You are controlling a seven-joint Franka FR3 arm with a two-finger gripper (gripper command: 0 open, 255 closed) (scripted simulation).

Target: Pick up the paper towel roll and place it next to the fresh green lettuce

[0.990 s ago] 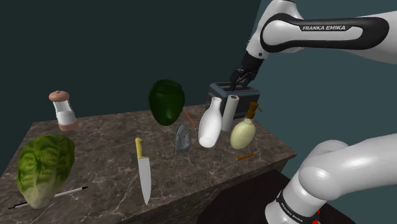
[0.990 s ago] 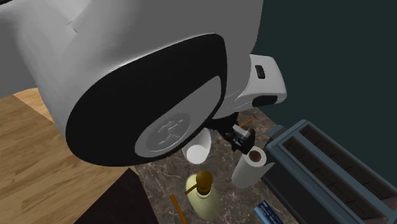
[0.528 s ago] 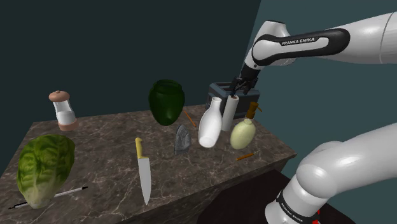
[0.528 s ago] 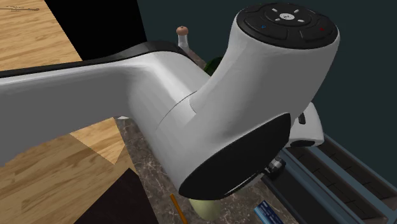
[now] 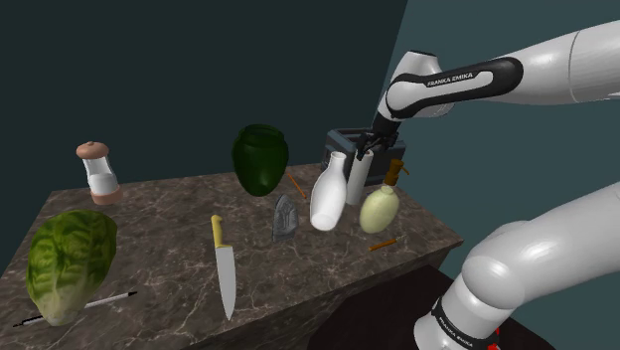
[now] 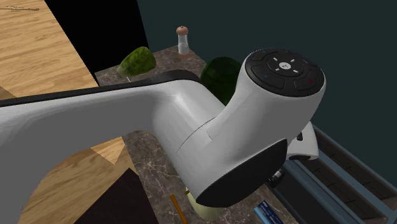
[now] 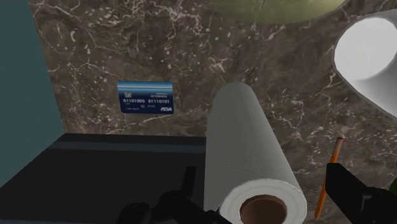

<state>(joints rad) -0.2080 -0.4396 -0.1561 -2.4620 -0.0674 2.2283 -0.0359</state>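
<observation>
The white paper towel roll stands upright at the table's far right in the shoulder view, between a white vase and a dark toaster. My gripper hangs just over the roll's top. In the wrist view the roll rises between my gripper's open fingers, one on each side and apart from it. The green lettuce lies at the table's near left corner, far from the roll; it is seen small as lettuce beyond the arm.
A yellowish bottle, a pencil, a grey iron, a dark green vase, a knife, a shaker and a pen share the marble table. A blue card lies beside the toaster.
My gripper has come down and slightly left onto the roll's top. The forearm has swung across the second exterior view, uncovering the lettuce and shaker.
</observation>
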